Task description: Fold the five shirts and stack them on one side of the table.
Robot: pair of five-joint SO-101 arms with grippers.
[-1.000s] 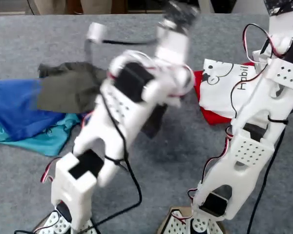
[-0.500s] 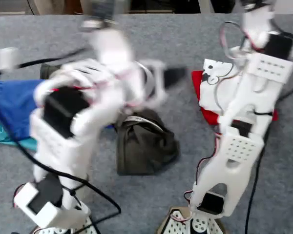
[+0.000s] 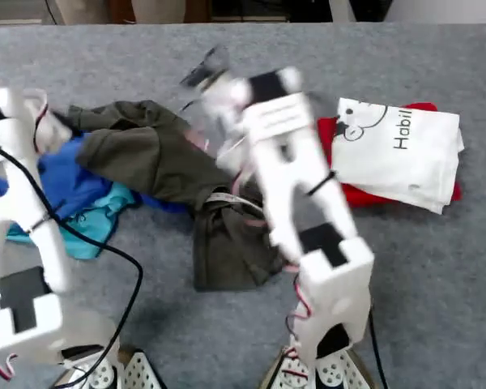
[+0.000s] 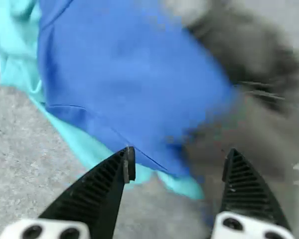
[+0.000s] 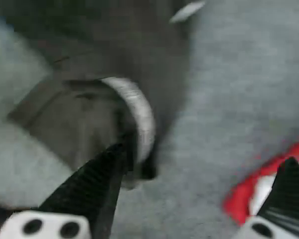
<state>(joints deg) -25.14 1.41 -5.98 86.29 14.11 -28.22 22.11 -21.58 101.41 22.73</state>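
Observation:
A dark olive shirt [image 3: 158,154] lies crumpled across the table's middle, its collar end bunched in a heap [image 3: 235,243]. Under its left side lie a blue shirt [image 3: 57,182] and a teal shirt [image 3: 97,223]. At the right, a folded white shirt [image 3: 397,150] rests on a red shirt [image 3: 364,197]. My left gripper [image 4: 180,154] hangs open above the blue shirt [image 4: 124,74] and teal shirt [image 4: 84,144]. My right gripper [image 5: 205,154] is open over the olive shirt's collar [image 5: 134,114], holding nothing; in the high view it [image 3: 209,71] is blurred above the olive shirt.
The grey cloth-covered table [image 3: 437,275] has open room at the front right and along the back. Both arm bases stand at the front edge, with black cables looping near the left one [image 3: 130,275]. The red shirt's edge [image 5: 249,194] is near the right gripper.
The left arm swung from the middle to the far left, leaving the olive shirt's bunched end on the table. The right arm swung from the stack to the centre.

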